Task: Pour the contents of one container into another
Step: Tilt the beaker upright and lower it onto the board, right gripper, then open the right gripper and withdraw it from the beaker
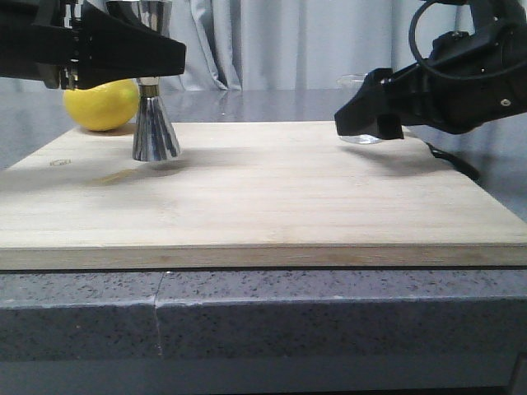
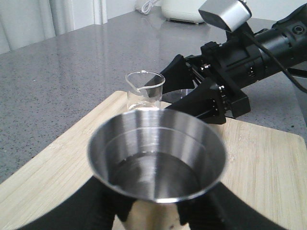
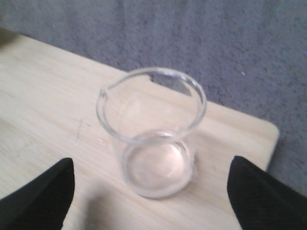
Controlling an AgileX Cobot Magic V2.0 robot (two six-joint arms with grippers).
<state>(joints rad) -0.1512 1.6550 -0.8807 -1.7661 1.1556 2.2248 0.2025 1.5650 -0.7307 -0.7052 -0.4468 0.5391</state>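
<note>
The steel jigger [image 1: 155, 132] is upright at the board's far left, its base on or just above the wood. My left gripper [image 1: 148, 62] is shut on its waist. In the left wrist view its top cup [image 2: 158, 153] seems to hold a little clear liquid, and my left gripper [image 2: 153, 215] has black fingers [image 2: 96, 211] on both sides of it. The clear beaker [image 3: 153, 129] stands upright and looks empty near the board's far right corner. My right gripper [image 3: 151, 191] is open, with the beaker [image 1: 362, 137] between its spread fingers [image 3: 43, 191], untouched.
A yellow lemon [image 1: 101, 103] lies behind the jigger at the far left. The wooden board [image 1: 263, 197] rests on a grey speckled counter [image 1: 329, 313]. A black cable [image 1: 453, 160] trails off the board's right edge. A white appliance [image 2: 182, 9] stands far back.
</note>
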